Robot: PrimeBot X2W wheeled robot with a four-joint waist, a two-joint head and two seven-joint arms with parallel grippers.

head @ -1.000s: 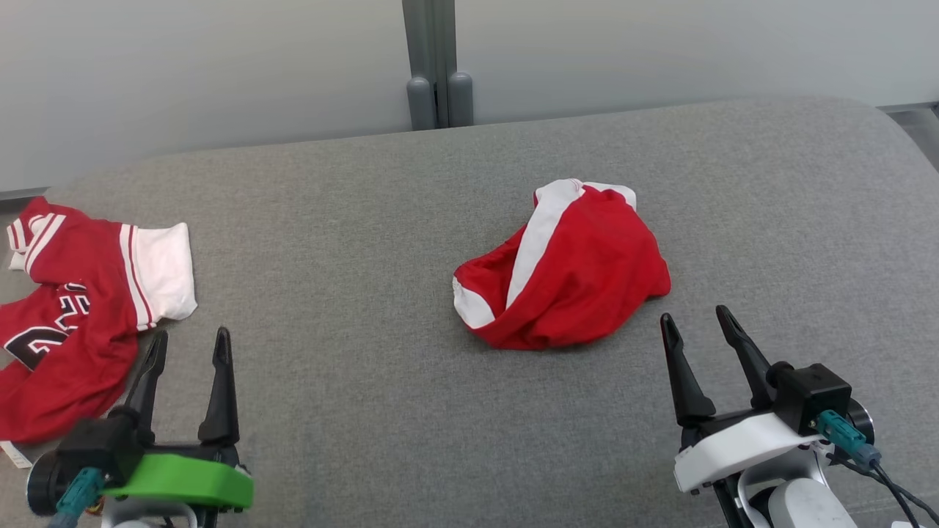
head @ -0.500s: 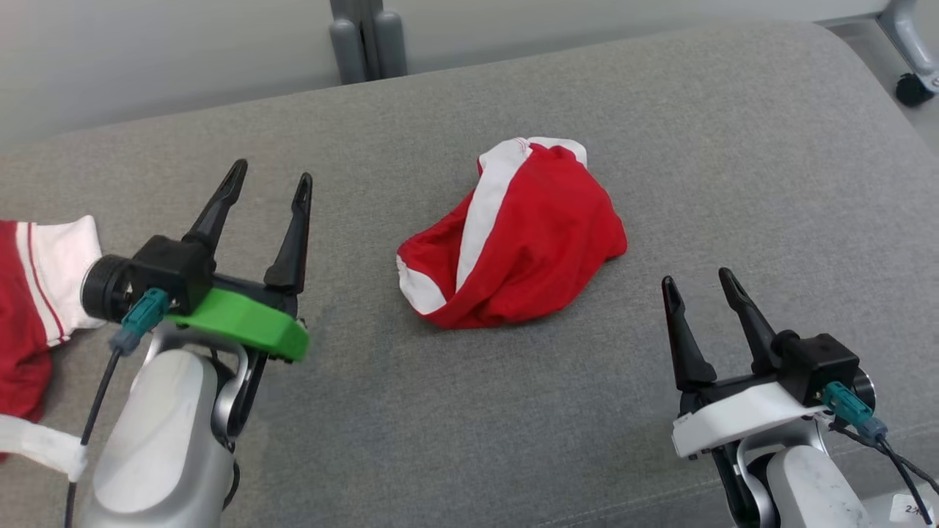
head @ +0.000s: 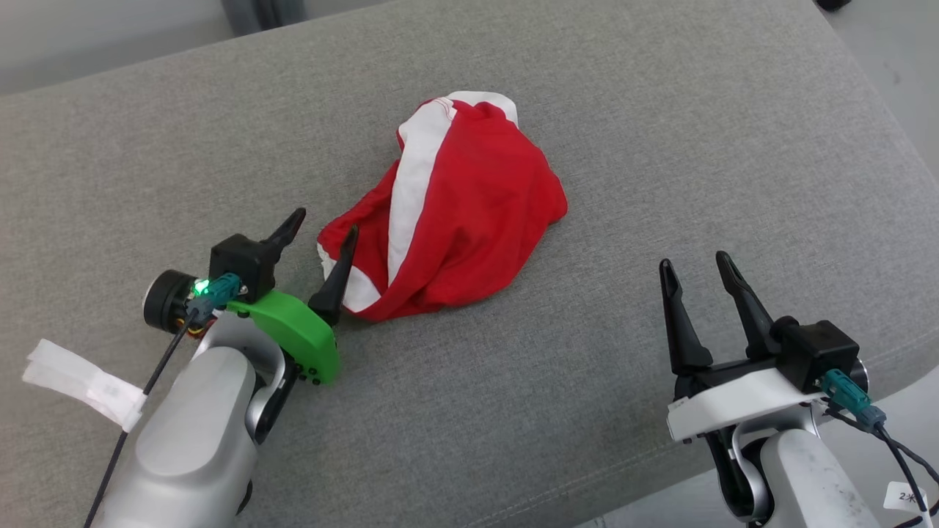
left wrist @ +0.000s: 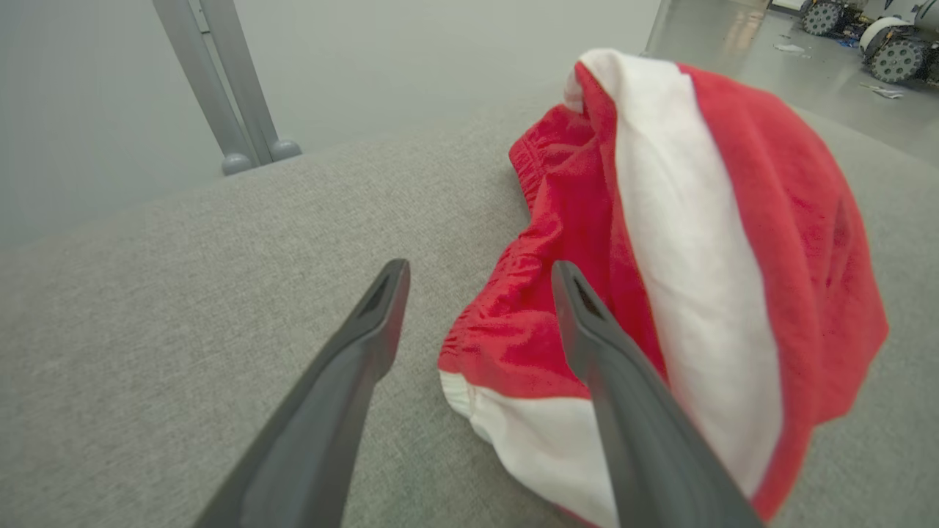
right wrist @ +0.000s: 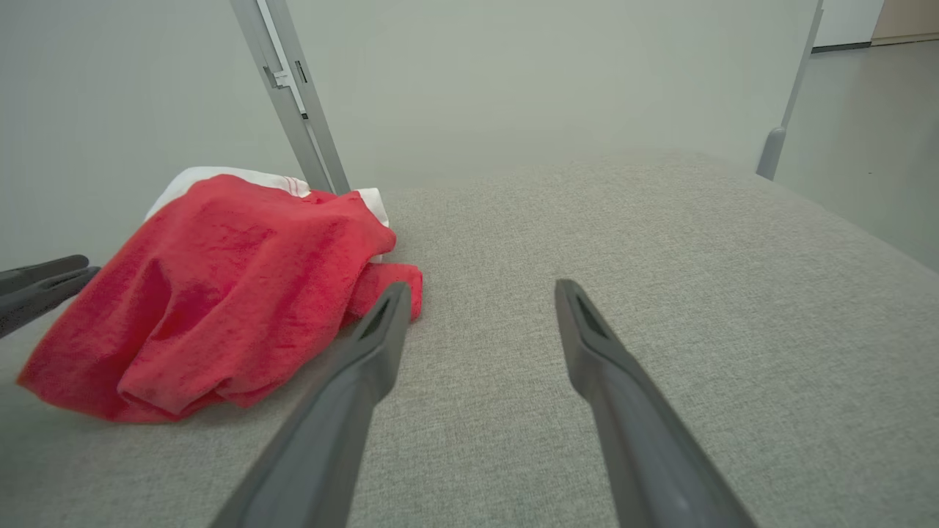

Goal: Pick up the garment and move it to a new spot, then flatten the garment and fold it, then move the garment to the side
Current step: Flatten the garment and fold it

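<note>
Head view, red garment point(head: 469, 213) (white-striped), left hand point(head: 326, 221) spread at its edge

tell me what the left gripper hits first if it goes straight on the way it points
Probably the garment, near hem first: the open left gripper straddles it, one finger over cushion. Depth unclear.

A grey woven-fabric padded surface point(head: 697, 132) is backed by a pale grey wall point(right wrist: 513, 73) — a grey metal post point(right wrist: 312, 139) is seen against it — and flanked by smooth grey floor point(right wrist: 873, 132).
</note>
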